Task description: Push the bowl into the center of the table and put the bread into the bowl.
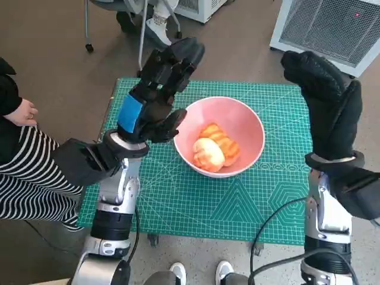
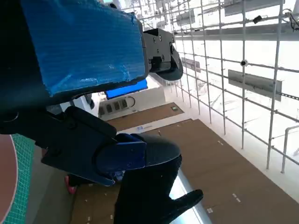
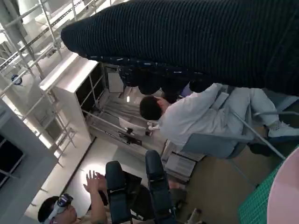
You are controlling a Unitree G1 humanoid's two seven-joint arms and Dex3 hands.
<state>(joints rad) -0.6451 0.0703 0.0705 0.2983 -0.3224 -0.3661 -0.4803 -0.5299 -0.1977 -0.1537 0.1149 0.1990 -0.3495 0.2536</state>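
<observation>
A pink bowl (image 1: 237, 124) stands near the middle of the green cutting mat (image 1: 178, 202). Inside it lie two pieces of bread (image 1: 212, 148), one golden-orange and one paler. My left hand (image 1: 155, 95) is raised to the left of the bowl with fingers spread, holding nothing; its thumb is close to the bowl's left rim. My right hand (image 1: 325, 101) is lifted to the right of the bowl, also empty, fingers pointing away from me. A sliver of the bowl's pink rim (image 2: 5, 177) shows in the left wrist view, and another (image 3: 286, 196) in the right wrist view.
A person in a striped garment (image 1: 24, 172) sits at the left of the table. A white grilled unit (image 1: 329, 27) stands on the floor beyond the table's far right corner. Chair legs and a foot (image 1: 155, 27) are behind the table. A seated person (image 3: 196, 116) appears in the right wrist view.
</observation>
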